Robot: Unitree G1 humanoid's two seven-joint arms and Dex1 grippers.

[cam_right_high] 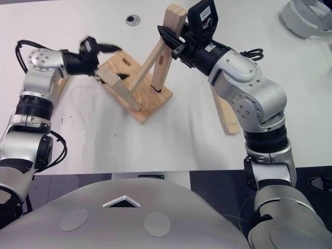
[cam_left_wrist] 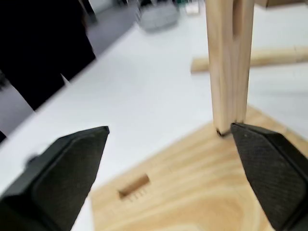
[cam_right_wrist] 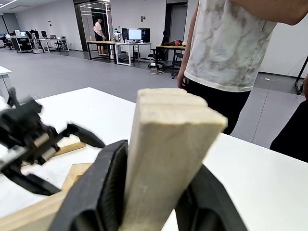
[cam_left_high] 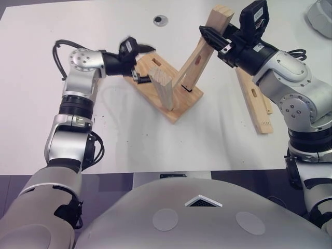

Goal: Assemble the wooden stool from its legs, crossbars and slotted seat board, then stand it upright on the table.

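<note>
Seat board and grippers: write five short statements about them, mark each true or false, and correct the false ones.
1. The right gripper is shut on a leg. True.
2. The left gripper grips a crossbar. False: it is open and holds nothing.
3. The seat board lies flat on the table. True.
4. The held leg stands straight upright. False: it leans.
5. No wood lies off the board. False: loose pieces lie on the table beside it.
</note>
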